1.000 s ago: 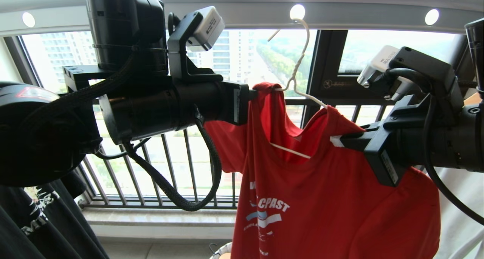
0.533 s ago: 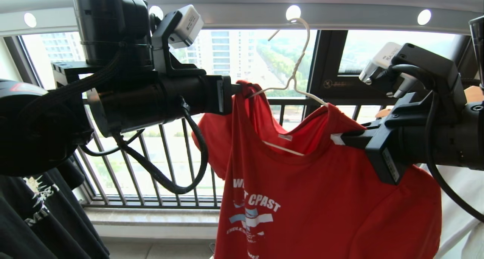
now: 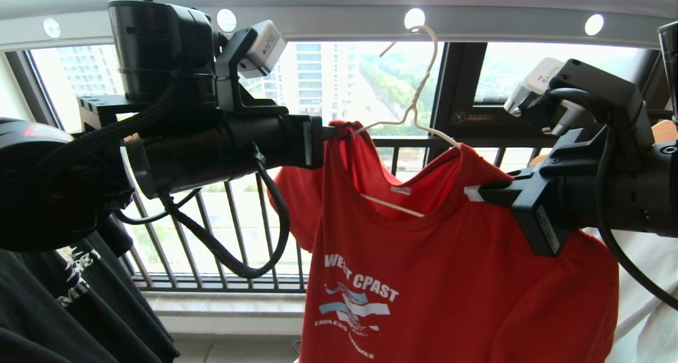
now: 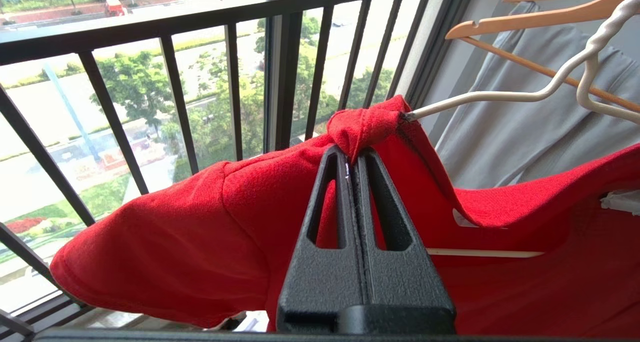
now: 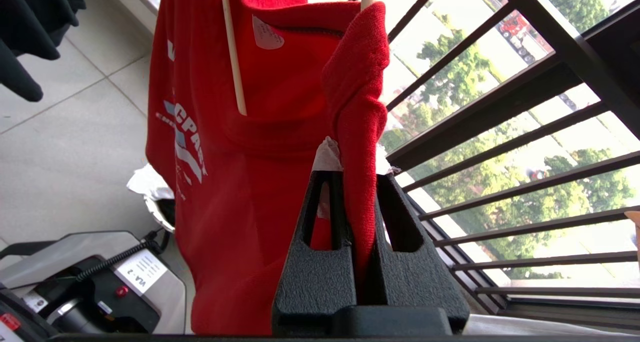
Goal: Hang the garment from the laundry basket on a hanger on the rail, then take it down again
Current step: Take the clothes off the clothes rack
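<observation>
Red T-shirt [image 3: 450,278] hangs on the cream wire hanger [image 3: 418,108], whose hook sits in a hole of the grey rail [image 3: 339,26] up top. Left hand [image 3: 339,132] is level at the shirt's left shoulder, fingers together and clamped on a bunched fold of red cloth right at the hanger's arm tip; left wrist view shows the wire end poking out of that bunch just past the fingertips [image 4: 350,162]. Right hand [image 3: 471,193] is clamped on the other shoulder, a ridge of fabric pinched between its fingers [image 5: 325,182], with white tape showing at the tips. Collar sags below the hanger neck, the lower wire bar visible across the opening. "WEST CPAST" print faces the head camera. Black T-shirt [image 3: 69,299] hangs at far left, white shirt [image 3: 646,299] at far right behind the right arm. Black window railing [image 3: 238,230] is behind everything. Right wrist view shows a bit of the laundry basket [image 5: 160,209] on the floor below the shirt, white cloth at its rim. Wooden hangers [image 4: 540,17] with grey cloth hang beyond the wire hanger.
</observation>
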Motion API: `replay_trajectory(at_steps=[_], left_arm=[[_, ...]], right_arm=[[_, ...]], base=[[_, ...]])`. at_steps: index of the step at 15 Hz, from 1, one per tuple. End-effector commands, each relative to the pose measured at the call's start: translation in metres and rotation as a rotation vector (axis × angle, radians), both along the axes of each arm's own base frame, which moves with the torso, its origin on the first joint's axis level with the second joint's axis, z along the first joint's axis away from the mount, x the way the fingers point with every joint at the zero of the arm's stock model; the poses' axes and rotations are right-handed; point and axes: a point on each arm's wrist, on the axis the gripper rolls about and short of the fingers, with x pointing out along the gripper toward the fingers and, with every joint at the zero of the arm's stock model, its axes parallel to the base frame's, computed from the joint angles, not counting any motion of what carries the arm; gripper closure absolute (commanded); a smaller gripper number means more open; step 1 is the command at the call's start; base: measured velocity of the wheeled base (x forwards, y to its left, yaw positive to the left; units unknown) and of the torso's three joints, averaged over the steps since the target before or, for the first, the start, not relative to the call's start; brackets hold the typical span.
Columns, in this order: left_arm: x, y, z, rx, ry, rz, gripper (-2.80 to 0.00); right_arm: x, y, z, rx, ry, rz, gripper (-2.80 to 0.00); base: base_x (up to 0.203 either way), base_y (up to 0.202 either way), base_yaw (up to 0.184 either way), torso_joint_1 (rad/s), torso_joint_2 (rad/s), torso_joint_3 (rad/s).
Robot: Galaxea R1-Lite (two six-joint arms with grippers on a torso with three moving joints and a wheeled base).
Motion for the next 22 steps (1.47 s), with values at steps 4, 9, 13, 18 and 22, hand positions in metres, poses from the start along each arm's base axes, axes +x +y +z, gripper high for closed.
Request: replay_trajectory(at_steps=[4, 9, 13, 18, 22], left_arm=[[0.000, -0.001, -0.002, 0.004, 0.006, -0.006, 0.00], [-0.010, 0.007, 0.001, 0.000, -0.004, -0.009, -2.80], [-0.019, 0.032, 0.004, -0.006, -0.016, 0.050, -2.80], [0.003, 0.067, -0.024, 0.022, 0.081, 0.057, -2.80], [0.017, 0.128, -0.027, -0.069, 0.146, -0.116, -2.80]], right_arm=[[0.002, 0.002, -0.002, -0.007, 0.005, 0.002, 0.00], [0.002, 0.002, -0.002, -0.008, 0.006, 0.002, 0.00], [0.002, 0.002, -0.002, -0.008, 0.006, 0.001, 0.00], [0.002, 0.002, -0.002, -0.013, 0.004, 0.005, 0.00], [0.002, 0.002, -0.001, -0.017, -0.001, 0.013, 0.00]], base=[[0.000, 0.000, 0.000, 0.000, 0.00, 0.000], [0.000, 0.000, 0.000, 0.000, 0.00, 0.000], [0.000, 0.000, 0.000, 0.000, 0.00, 0.000], [0.000, 0.000, 0.000, 0.000, 0.00, 0.000], [0.000, 0.000, 0.000, 0.000, 0.00, 0.000]])
